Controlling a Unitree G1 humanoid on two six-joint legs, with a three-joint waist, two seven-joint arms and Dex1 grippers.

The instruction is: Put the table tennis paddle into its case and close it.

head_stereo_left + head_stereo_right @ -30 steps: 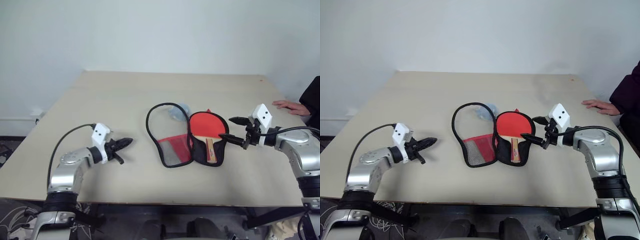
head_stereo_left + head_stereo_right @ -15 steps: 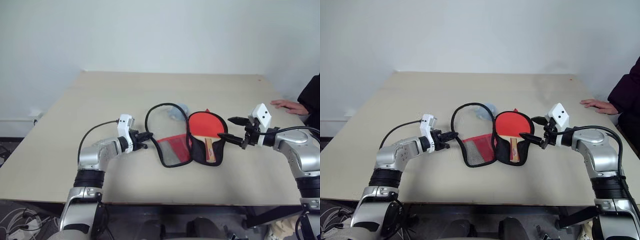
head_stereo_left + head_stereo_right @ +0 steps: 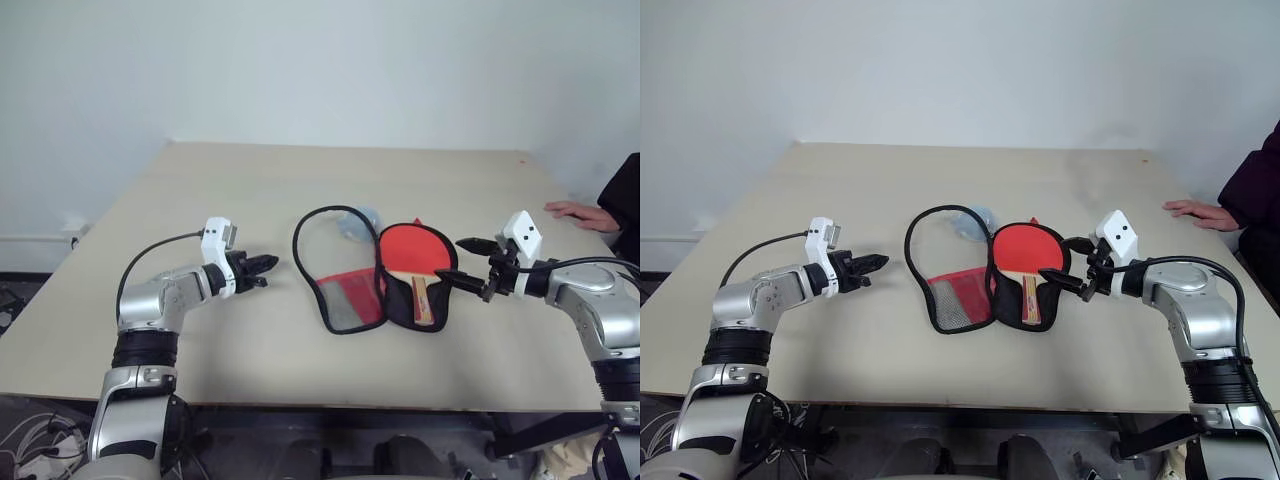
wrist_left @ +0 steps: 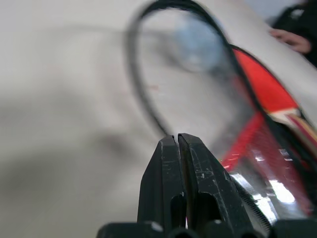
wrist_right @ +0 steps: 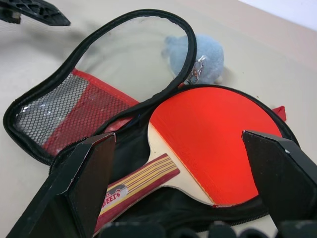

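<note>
The table tennis paddle [image 3: 413, 249] lies red face up on the black-lined right half of the open case [image 5: 128, 137], handle [image 5: 140, 185] toward me. The case's flap [image 3: 335, 268], with its black rim, clear window and red mesh, lies folded out flat to the left. My left gripper [image 3: 268, 264] is shut and empty, hovering just left of the flap's rim [image 4: 143, 101] and pointing at it. My right gripper [image 3: 1055, 256] stands open beside the case's right edge, its fingers [image 5: 94, 183] spread either side of the paddle's width without touching it.
A small blue-grey fuzzy lump [image 5: 198, 52] lies on the table just beyond the case. A person's hand [image 3: 580, 212] rests on the table's right edge. The tan table [image 3: 250, 180] is otherwise bare to the left and beyond the case.
My left gripper, still shut, swung in to the flap's rim with a roll of the wrist, then drew back a little to the left. The right arm, case and paddle kept still.
</note>
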